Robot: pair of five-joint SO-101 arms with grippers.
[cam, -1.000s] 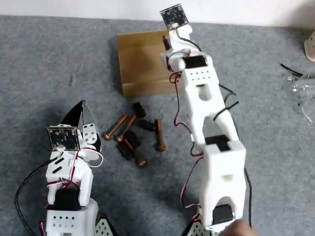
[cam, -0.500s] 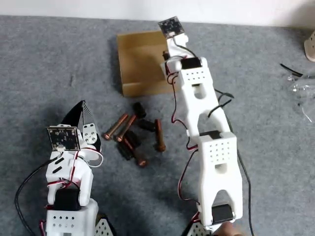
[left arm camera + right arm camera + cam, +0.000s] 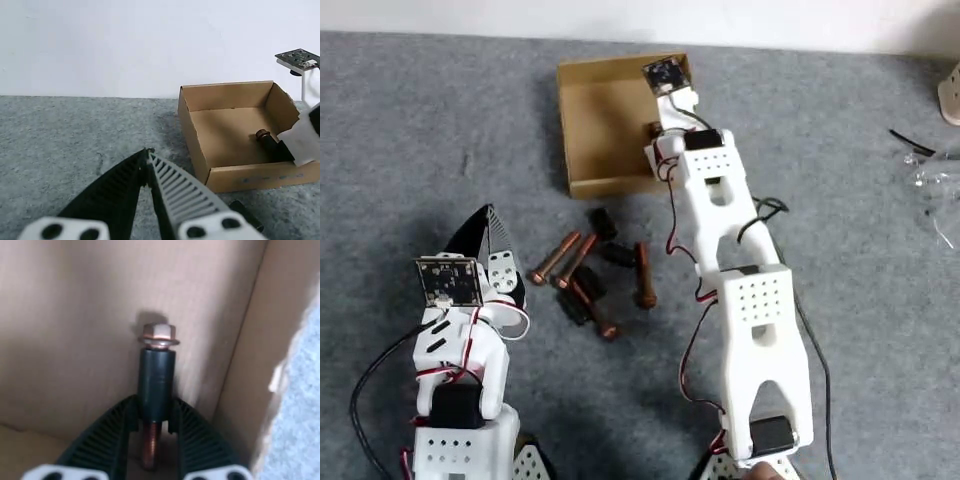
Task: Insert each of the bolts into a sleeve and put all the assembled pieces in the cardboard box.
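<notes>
Grey felt-topped table (image 3: 420, 130): open cardboard box (image 3: 610, 185) sits far centre; just nearer, a loose cluster of four copper bolts (image 3: 553, 259) and black sleeves (image 3: 603, 222), several touching; clear plastic item (image 3: 930, 175) at far right edge

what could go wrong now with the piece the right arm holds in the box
1. The right gripper seems to clamp only the black sleeve, so the bolt might slide out on release.
2. The piece sits close to the cardboard box wall; opening there could catch the wall and shove the box.
3. Pulling back low might sweep the loose bolts lying beside it.
</notes>
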